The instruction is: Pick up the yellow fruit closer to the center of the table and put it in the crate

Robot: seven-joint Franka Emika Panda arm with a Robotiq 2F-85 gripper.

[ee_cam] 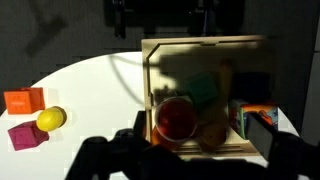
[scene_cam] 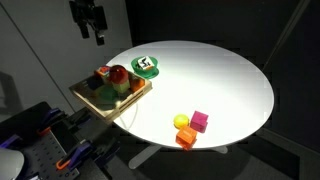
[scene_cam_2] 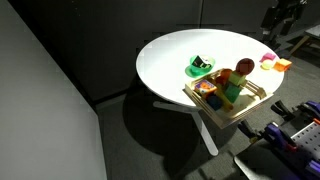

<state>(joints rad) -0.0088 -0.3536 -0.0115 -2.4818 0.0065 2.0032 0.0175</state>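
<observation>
Robot gripper (scene_cam: 95, 35) hangs high above one edge of the table (scene_cam: 220, 80), its fingers (ee_cam: 105, 155) spread wide apart with nothing between them in the wrist view. Directly below it sits the crate (scene_cam: 92, 104), one corner jutting past the table's rim. The yellow fruit (scene_cam: 103, 72) lies inside the crate, just beside a red fruit (scene_cam: 118, 73) and hemmed in by a green block (scene_cam: 127, 86). In the wrist view the arm's shadow falls across the crate and dulls the fruit's colour. Farther in on the white top, near the crate, stands a green-and-white dish (scene_cam: 147, 66). Well apart, by the opposite edge, a brighter yellow fruit (scene_cam: 181, 122) rests just beside a pink cube (scene_cam: 200, 121) and an orange block (scene_cam: 186, 137).
</observation>
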